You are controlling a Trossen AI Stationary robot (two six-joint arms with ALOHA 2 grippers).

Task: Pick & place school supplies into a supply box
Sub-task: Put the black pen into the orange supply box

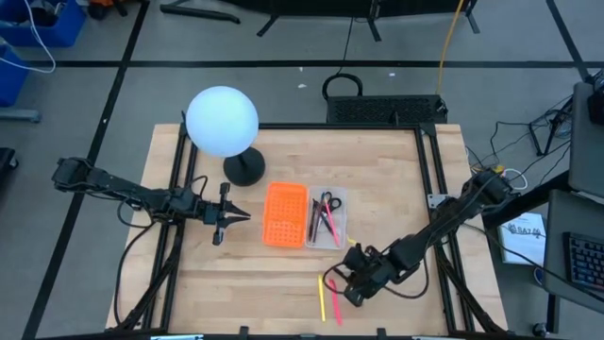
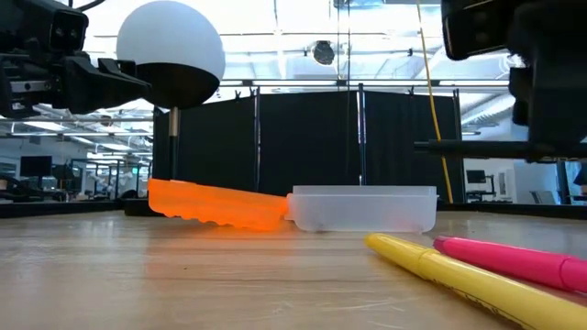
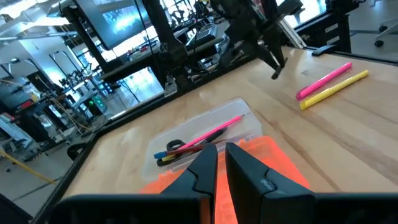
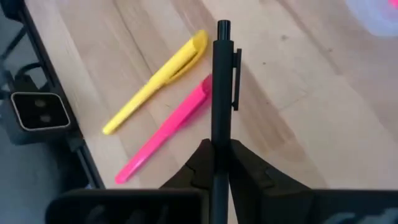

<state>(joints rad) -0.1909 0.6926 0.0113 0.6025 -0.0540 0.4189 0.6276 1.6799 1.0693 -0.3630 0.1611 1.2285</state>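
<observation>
A light wooden table top (image 1: 283, 274) framed by black metal rails (image 1: 179, 179) is shown. A white globe lamp (image 1: 222, 121) on a round black base (image 1: 244, 169) is placed near the table's far edge. Behind that edge, a black perforated metal box (image 1: 387, 110) and a yellow cable (image 1: 451, 38) are seen. Black curtain panels (image 2: 303, 147) are seen beyond the table.

arms: dark, jointed, two | cables: black, looped alongside | pincer (image 3: 216, 167): black tapered fingers — matte
</observation>
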